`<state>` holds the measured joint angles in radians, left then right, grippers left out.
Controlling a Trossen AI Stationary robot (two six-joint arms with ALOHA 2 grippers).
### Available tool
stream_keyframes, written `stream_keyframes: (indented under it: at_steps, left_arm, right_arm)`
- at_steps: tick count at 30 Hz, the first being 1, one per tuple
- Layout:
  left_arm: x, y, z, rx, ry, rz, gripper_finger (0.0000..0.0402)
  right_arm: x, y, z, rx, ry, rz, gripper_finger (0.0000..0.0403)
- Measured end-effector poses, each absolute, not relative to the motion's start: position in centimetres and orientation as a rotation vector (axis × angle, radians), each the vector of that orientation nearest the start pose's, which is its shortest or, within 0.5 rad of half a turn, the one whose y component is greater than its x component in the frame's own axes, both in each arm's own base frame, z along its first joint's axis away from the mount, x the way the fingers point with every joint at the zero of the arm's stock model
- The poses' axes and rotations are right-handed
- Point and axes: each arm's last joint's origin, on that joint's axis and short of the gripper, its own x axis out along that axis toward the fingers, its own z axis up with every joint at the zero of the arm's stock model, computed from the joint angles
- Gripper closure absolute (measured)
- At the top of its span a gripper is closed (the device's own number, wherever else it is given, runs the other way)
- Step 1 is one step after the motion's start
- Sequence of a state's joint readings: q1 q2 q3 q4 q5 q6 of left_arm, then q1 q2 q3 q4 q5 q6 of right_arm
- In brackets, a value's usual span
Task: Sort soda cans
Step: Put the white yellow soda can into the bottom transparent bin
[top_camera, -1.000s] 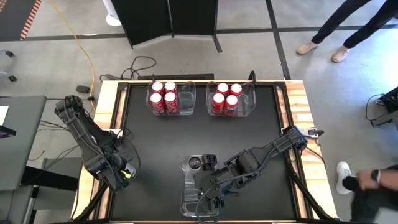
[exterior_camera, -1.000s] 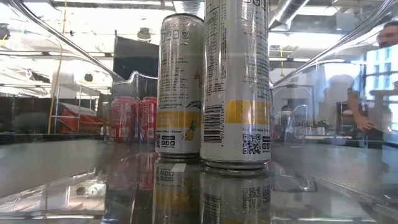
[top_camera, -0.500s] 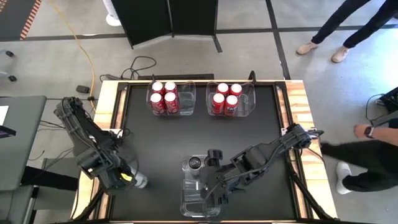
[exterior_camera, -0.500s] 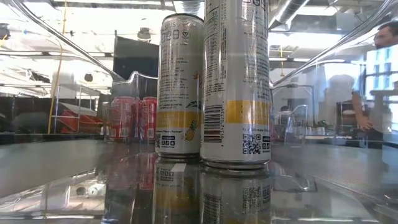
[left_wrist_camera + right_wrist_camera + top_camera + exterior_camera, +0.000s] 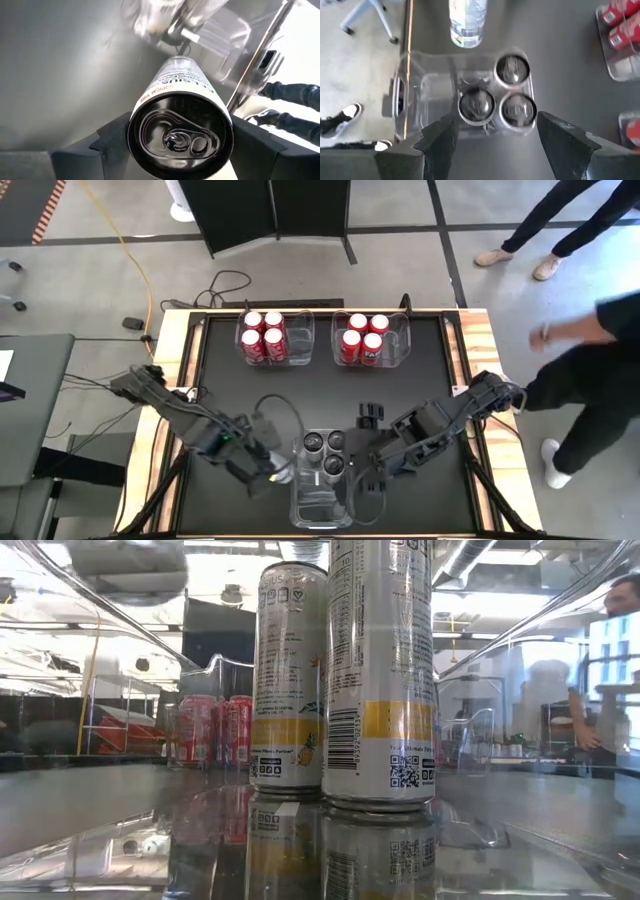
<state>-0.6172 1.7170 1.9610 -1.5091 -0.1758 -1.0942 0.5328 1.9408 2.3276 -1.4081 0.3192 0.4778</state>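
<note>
The left gripper (image 5: 180,150) pinches a silver soda can (image 5: 181,107) between its jaws, holding it over the black counter (image 5: 320,395) just beside the near clear bin's (image 5: 300,505) left wall. Three silver cans (image 5: 501,95) stand together in that bin at its far end; the low view shows two of them upright, close up. The right gripper (image 5: 492,137) hangs above the bin with its jaws spread and nothing between them. Eight red cans sit at the counter's far edge, four in the left bin (image 5: 263,338) and four in the right bin (image 5: 362,338). A person (image 5: 590,360) stands beside the counter's right side.
</note>
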Motion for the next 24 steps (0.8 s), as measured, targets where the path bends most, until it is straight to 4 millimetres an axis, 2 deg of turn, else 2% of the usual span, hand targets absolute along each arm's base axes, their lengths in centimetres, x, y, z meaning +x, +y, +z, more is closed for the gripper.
stream_keyframes:
  at_steps: [5, 9, 18, 24]
  left_arm:
    - [28.8, -17.9, 40.0, -0.380, 1.185, 0.245, 0.0136]
    - [30.8, -18.2, 40.0, -0.355, 1.160, 0.213, 0.0136]
    - [34.1, -18.7, 36.9, -0.271, 1.219, 0.236, 0.0136]
    - [34.9, -18.8, 36.0, -0.256, 1.212, 0.265, 0.0136]
  right_arm:
    - [31.0, 18.8, 41.3, -0.004, 0.995, -0.065, 0.0117]
    - [30.2, 19.7, 41.2, -0.019, 0.999, -0.078, 0.0117]
    - [28.8, 20.9, 41.0, -0.024, 1.030, -0.097, 0.0117]
    - [28.1, 21.8, 41.0, -0.006, 1.027, -0.089, 0.0117]
